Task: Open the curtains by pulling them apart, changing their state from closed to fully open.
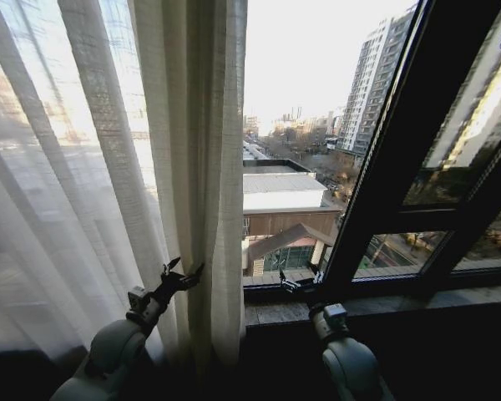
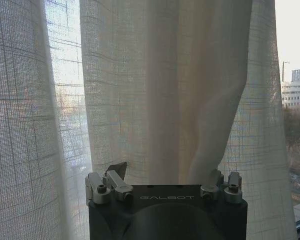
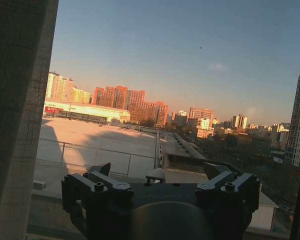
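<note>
Two pincers sit spread and empty: the left pincer (image 1: 182, 276) touches the bunched curtains (image 1: 196, 167) just ahead of it, the right pincer (image 1: 296, 284) well apart toward the window sill (image 1: 384, 305). Sheer, light, limp cloth probably slips, so pinching a thick pleat bundle looks safest
</note>
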`<state>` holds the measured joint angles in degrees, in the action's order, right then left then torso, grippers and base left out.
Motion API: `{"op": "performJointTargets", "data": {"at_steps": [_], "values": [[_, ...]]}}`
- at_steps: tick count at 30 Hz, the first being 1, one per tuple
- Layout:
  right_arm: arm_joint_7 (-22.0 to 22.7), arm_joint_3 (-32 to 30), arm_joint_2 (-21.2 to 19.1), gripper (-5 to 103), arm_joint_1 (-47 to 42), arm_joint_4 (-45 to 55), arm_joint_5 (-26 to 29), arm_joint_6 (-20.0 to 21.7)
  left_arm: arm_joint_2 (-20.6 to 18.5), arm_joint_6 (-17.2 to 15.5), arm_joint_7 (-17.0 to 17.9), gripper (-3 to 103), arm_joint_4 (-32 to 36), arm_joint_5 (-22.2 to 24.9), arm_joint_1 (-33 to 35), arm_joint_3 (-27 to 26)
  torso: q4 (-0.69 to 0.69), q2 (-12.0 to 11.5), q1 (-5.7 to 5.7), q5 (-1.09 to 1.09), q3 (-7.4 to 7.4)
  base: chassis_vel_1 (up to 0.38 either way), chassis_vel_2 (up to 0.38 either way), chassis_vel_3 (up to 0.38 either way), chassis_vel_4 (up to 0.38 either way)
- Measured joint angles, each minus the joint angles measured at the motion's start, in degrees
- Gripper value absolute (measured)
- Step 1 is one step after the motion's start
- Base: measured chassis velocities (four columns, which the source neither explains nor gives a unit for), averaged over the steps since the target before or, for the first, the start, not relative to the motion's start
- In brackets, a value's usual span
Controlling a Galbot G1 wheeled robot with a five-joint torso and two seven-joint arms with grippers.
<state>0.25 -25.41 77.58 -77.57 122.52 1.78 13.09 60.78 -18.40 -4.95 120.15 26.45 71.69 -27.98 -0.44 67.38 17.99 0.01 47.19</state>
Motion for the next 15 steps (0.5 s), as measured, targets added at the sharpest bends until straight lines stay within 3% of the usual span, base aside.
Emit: {"op": "performJointTargets", "data": {"at_steps": [3,6,13,15], "values": [[0.0,0.4,0.2,100,0.3,-0.2,0.0,0.0,0.0,0.1,0.0,70,-0.2,0.3,-0.1,-0.1,0.01,0.0,0.0,0.0,0.0,0.0,0.0,0.0,0.0],[0.1,0.8,0.5,100,0.6,-0.4,-0.1,0.0,-0.1,0.1,0.0,53,-0.3,1.0,-0.6,-0.4,0.0,0.0,0.0,0.0,0.0,0.0,0.0,0.0,0.0],[0.1,0.5,0.1,100,0.7,-0.4,-0.1,0.0,-0.1,0.1,0.0,31,-0.4,1.2,-0.8,-0.4,0.0,0.0,0.0,0.0,0.0,0.0,0.0,0.0,0.0],[0.1,0.2,0.1,100,0.7,-0.4,0.0,0.0,-0.1,0.1,0.0,20,-0.5,1.2,-0.9,-0.4,0.0,0.0,0.0,0.0,0.0,0.0,0.0,0.0,0.0]]}}
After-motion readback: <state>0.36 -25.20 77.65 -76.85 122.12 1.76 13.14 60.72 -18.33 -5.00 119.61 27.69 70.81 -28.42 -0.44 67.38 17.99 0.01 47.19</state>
